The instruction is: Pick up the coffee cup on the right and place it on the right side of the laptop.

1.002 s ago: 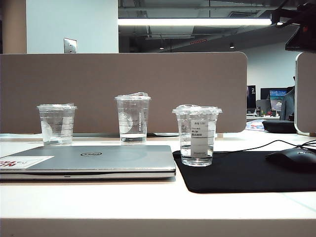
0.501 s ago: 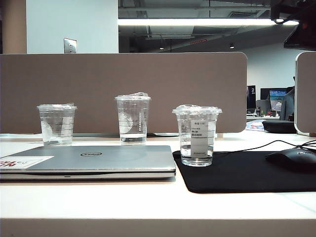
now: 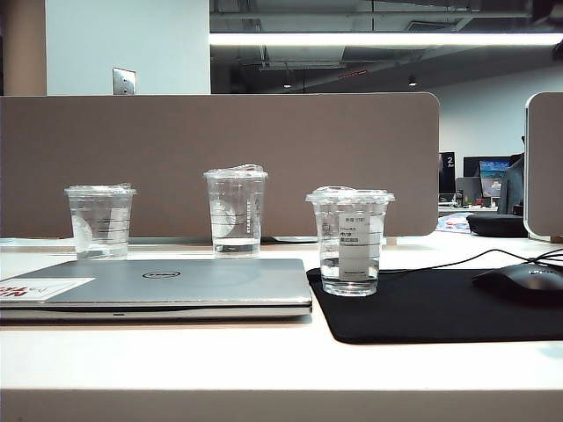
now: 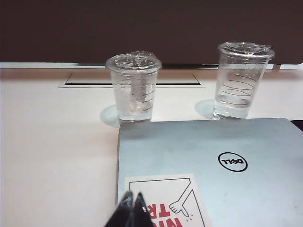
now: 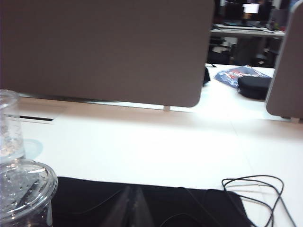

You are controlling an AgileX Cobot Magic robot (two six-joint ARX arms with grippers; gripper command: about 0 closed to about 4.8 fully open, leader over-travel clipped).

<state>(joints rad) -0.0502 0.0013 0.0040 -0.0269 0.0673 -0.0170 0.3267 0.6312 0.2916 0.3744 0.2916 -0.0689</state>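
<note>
Right hand (image 5: pixel 130 208): closed, gripping nothing, hovering over the black mouse mat (image 3: pixel 440 308) beside the coffee cup (image 3: pixel 350 240).
Left hand (image 4: pixel 132 208): closed, empty, idling above the laptop (image 3: pixel 158 286).
Cup is already sitting right of the laptop's edge.
Advice: open wide first, approach from the clear right side, avoiding the mouse (image 3: pixel 519 283).

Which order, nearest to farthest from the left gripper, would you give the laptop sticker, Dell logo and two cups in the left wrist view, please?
From the shut left gripper:
1. Sticker, right at the fingertips.
2. Dell logo, mid-lid.
3. Lined cup and taller cup, behind the laptop; too close to call.
</note>
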